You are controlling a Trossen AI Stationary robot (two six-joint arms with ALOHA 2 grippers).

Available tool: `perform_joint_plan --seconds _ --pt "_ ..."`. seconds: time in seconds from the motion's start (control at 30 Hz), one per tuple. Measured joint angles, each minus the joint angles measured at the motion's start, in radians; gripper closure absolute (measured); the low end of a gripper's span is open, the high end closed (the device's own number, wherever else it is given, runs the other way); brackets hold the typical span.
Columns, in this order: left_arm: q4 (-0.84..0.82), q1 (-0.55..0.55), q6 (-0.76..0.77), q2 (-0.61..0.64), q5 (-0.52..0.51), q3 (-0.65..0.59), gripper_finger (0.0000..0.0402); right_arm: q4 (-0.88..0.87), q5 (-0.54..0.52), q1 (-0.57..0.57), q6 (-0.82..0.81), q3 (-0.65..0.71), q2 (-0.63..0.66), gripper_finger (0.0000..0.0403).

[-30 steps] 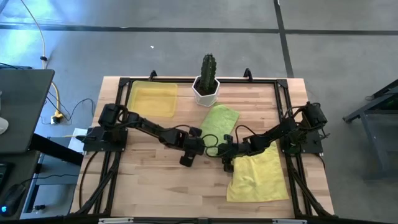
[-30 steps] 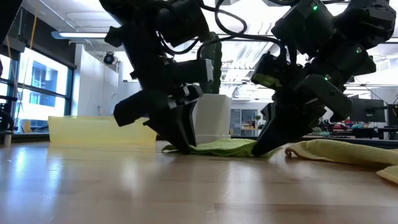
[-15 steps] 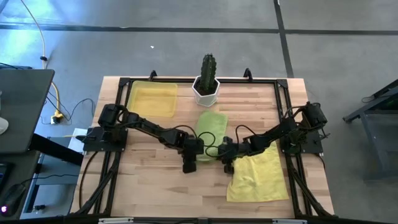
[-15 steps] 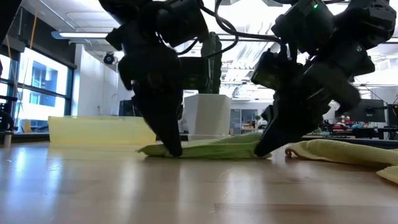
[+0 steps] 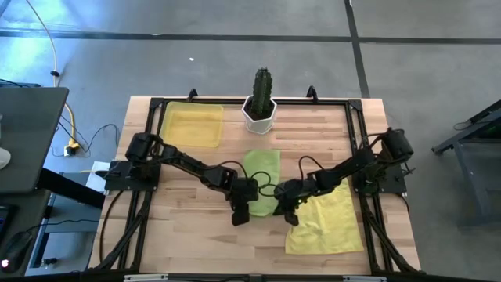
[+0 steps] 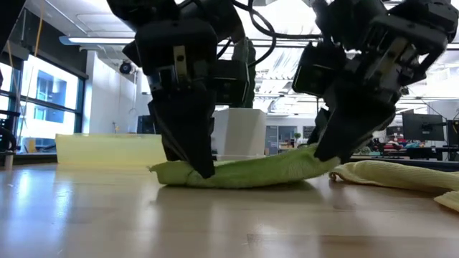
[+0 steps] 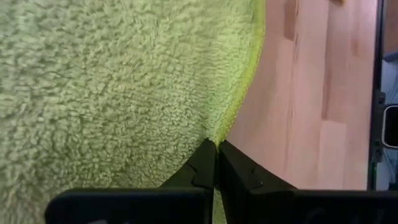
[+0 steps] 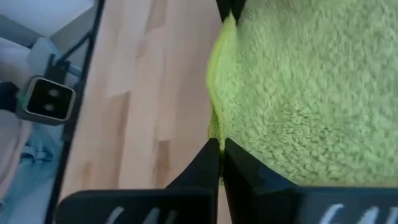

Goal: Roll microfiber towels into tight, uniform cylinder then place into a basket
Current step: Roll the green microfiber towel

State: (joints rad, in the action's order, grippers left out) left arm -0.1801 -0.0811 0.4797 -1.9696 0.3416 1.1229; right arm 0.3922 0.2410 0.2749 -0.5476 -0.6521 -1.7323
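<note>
Overhead, the green towel [image 5: 262, 182] lies near the table's middle, flat and running away from the near edge toward the cactus pot [image 5: 260, 112]. The left gripper [image 5: 242, 210] and right gripper [image 5: 288, 211] sit at its two near corners, one each side, probably so the near edge can be worked evenly into a straight roll. The yellow towel [image 5: 327, 222] lies spread just right of it, under the right arm, untouched. The basket [image 5: 192, 125] waits empty at the far left corner, well apart from both towels.

From table height, the left gripper [image 6: 193, 154] slants down with its tips pressed into the green towel's [image 6: 244, 173] left end. The right gripper [image 6: 331, 147] comes in tilted and has that end raised a little off the wood, so the cloth sags between them. The yellow towel [image 6: 391, 175] lies rumpled beyond, and the basket [image 6: 107, 150] shows as a low pale wall behind.

At the left wrist, the fingers [image 7: 202, 163] are closed to a sliver, nipping the towel's hem [image 7: 239, 106] where it meets bare table [image 7: 317, 93].

At the right wrist, the fingers [image 8: 208, 158] are likewise pinched narrow on the same edge of the green towel [image 8: 298, 93]. Gripping right at the hems leaves the body of the cloth free to turn over itself; I judge the roll barely begun.
</note>
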Motion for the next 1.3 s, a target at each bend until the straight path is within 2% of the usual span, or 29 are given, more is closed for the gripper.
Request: perform_joint_plan --seconds 0.27,0.43,0.57,0.7,0.9,1.17,1.3 --pt "0.008 0.000 -0.001 0.004 -0.002 0.008 0.0397 -0.008 -0.026 -0.002 -0.030 0.000 0.040 0.0403" --pt "-0.017 -0.003 -0.040 0.006 -0.013 0.055 0.0397 -0.029 -0.040 -0.002 -0.085 0.000 0.054 0.0403" --pt "-0.114 -0.006 -0.088 0.012 -0.085 0.101 0.0397 -0.063 -0.077 -0.001 -0.121 -0.001 0.054 0.0403" --pt "-0.217 -0.005 -0.073 0.012 -0.193 0.110 0.0397 -0.111 -0.118 0.000 -0.154 -0.001 0.054 0.0402" --pt "-0.243 -0.005 -0.073 0.012 -0.333 0.112 0.0397 -0.123 -0.169 0.000 -0.152 -0.001 0.054 0.0402" --pt "-0.243 -0.005 -0.119 0.012 -0.402 0.112 0.0397 -0.176 -0.288 0.000 -0.152 -0.001 0.054 0.0402" --pt "-0.240 -0.005 -0.141 0.001 -0.423 0.109 0.0397 -0.212 -0.315 0.000 -0.152 -0.001 0.053 0.0402"
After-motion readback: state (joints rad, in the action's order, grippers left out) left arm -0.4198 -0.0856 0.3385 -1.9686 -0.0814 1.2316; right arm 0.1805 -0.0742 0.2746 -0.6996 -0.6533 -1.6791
